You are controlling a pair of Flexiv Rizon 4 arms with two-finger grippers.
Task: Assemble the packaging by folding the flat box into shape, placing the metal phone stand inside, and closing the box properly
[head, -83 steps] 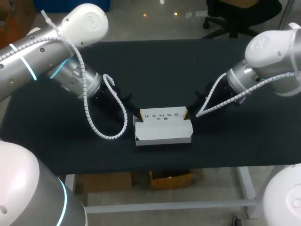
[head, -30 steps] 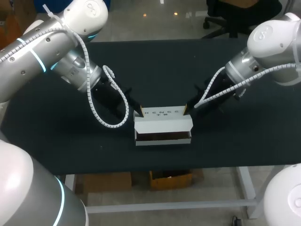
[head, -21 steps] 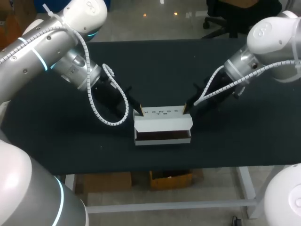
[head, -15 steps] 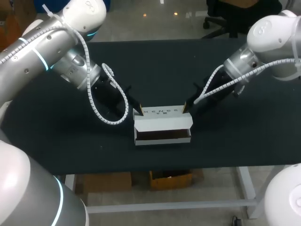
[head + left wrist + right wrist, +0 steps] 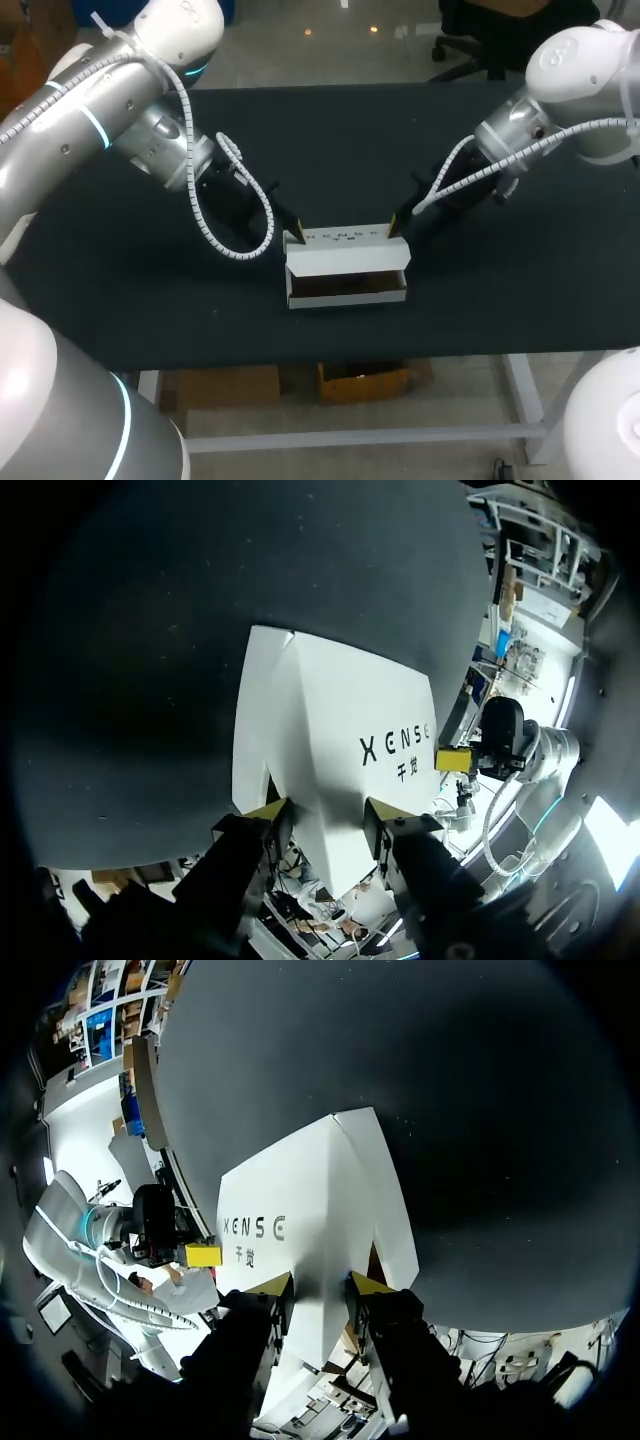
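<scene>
white box (image 5: 346,262) on black table (image 5: 330,140), near front edge, middle, lid partly open. left gripper (image 5: 325,816) fingers clamp lid's left end, right gripper (image 5: 318,1282) fingers clamp right end, narrow gaps.

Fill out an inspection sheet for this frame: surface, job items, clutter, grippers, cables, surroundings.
Surface: black table.
Job's things: white box stands mid-table, near side open, interior dark; phone stand cannot be made out.
Clutter: nothing seen.
Grippers: left gripper fingers pinch the box's left end; right gripper fingers pinch its right end.
Cables: left cable loops low beside the box; right cable hangs along its arm.
Surroundings: office chair behind the table, cardboard boxes on the floor under it.
</scene>
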